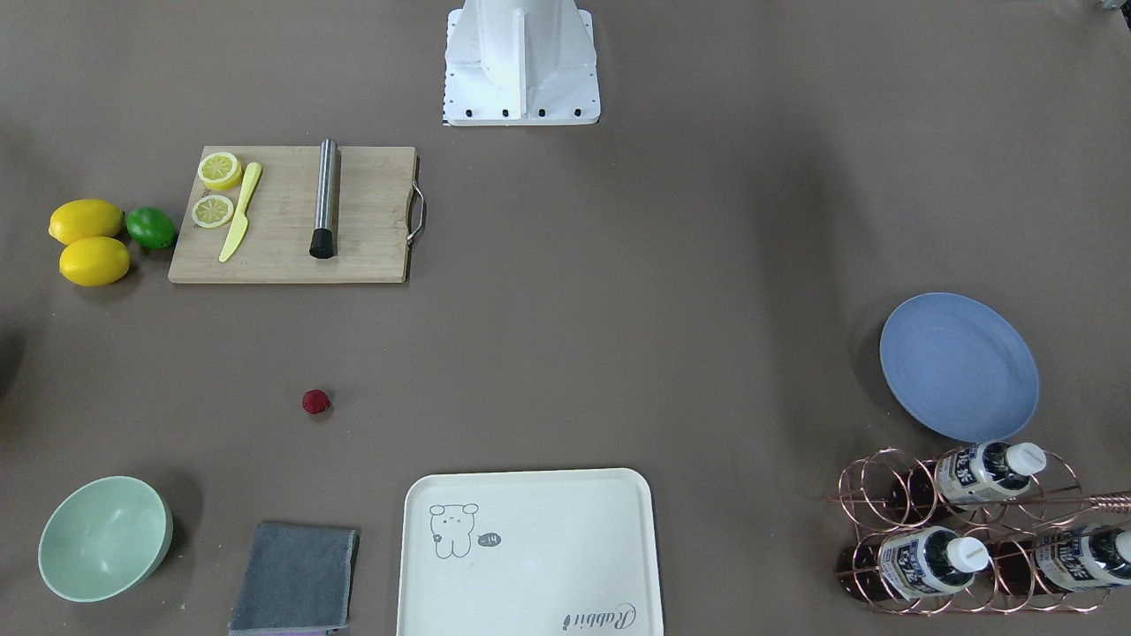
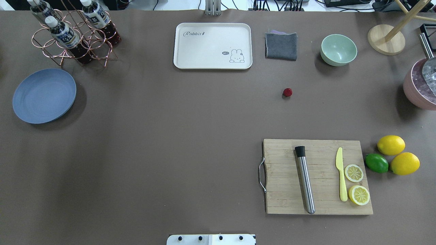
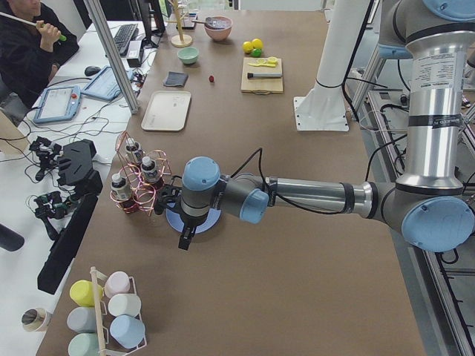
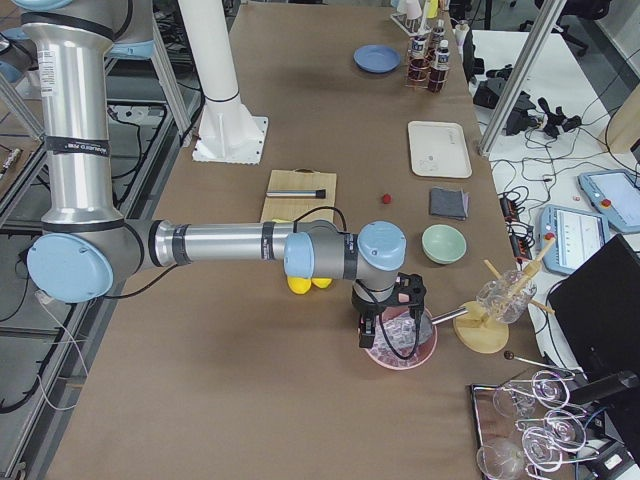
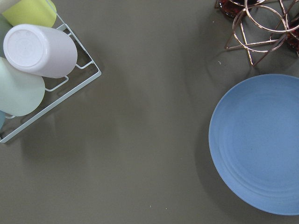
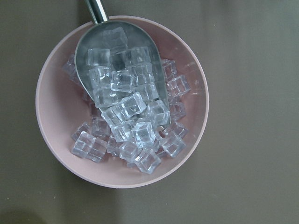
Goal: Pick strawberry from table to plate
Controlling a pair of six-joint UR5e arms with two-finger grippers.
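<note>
The strawberry is a small dark-red berry lying alone on the brown table, between the cutting board and the mint bowl. The blue plate lies empty at the far end, beside the bottle rack. My left gripper hangs over the plate's edge, far from the berry. My right gripper hovers above a pink bowl of ice. Both grippers show only in the side views, so I cannot tell whether they are open or shut. Neither wrist view shows fingers.
A cutting board carries a steel muddler, a yellow knife and lemon slices. Two lemons and a lime lie beside it. Also here are a cream tray, grey cloth, mint bowl, bottle rack, ice bowl and cup rack.
</note>
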